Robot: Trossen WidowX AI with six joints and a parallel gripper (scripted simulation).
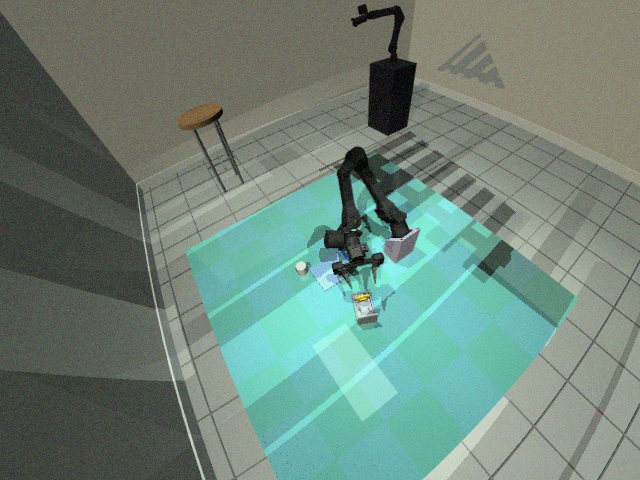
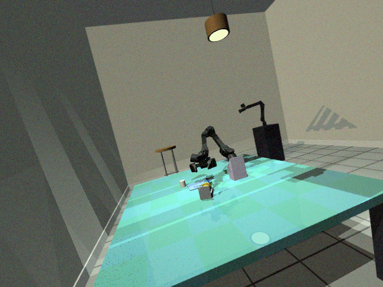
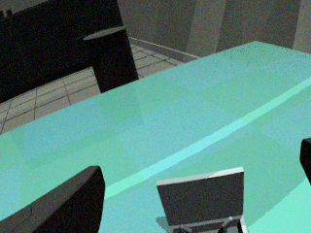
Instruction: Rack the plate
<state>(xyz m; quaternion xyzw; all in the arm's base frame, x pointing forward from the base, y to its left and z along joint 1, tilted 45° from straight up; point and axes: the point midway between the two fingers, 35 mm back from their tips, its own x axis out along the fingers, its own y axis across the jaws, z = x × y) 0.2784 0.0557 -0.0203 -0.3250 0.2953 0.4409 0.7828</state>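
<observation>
Beige walls and a tiled floor surround a desk [image 1: 444, 330] [image 2: 173, 241] [image 3: 160, 112] with a turquoise checkered top, crossed by pale streaks of light. Toward the back, a stool [image 1: 200, 116] [image 2: 166, 149] with a round brown seat stands beyond the desk; its lower legs are partly cut off from sight in the exterior view. A black pedestal [image 1: 388, 98] [image 2: 268, 142] carries a second, thin dark arm.

On the desk, the claw [image 1: 361, 283] [image 2: 203, 169] [image 3: 205, 165] hangs above the surface, its fingers spread wide with nothing between them. The wrist view crops both fingers at the frame's edges.

The yellow plate [image 1: 362, 297] [image 2: 206, 184] is in the dish rack [image 1: 367, 318] [image 2: 204, 192] [image 3: 201, 196], at the end nearer the arm, and apart from the claw. Only a thin yellow strip shows from the top, and in the exterior view the rack's grey end panel hides its lower part, so I cannot tell how squarely it sits between the rails. In the wrist view the rack is cut off at the bottom and the plate is out of frame.

A pinkish block [image 1: 402, 245] [image 2: 237, 167] hides part of the arm's base. Near the pale blue sheet [image 1: 325, 273] [image 2: 194, 186] stands a small whitish cylinder [image 1: 301, 268] [image 2: 182, 183].
</observation>
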